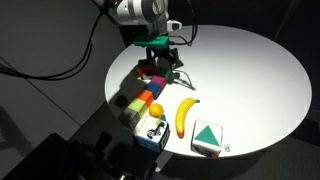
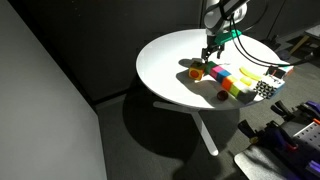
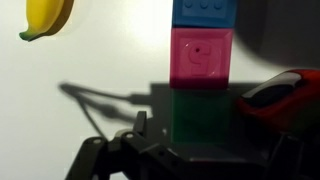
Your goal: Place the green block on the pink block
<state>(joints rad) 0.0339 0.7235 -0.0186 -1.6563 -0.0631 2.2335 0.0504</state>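
In the wrist view the green block (image 3: 204,115) sits on the white table in the gripper's shadow. It touches the pink block (image 3: 203,58), which lies in a row with a blue block (image 3: 205,12) beyond it. My gripper (image 3: 200,150) hovers over the green block. Its left finger stands clear of the block's left side, and the jaws look open. In both exterior views the gripper (image 1: 161,58) (image 2: 209,57) hangs low over the row of blocks, by the pink block (image 1: 148,73), and the green block shows beneath it.
A banana (image 1: 185,115) (image 3: 45,15) lies near the blocks. A red object (image 3: 275,95) sits right beside the green block. Yellow and orange pieces (image 1: 151,100) continue the row. A white box with a green triangle (image 1: 207,137) stands near the table edge (image 1: 250,150).
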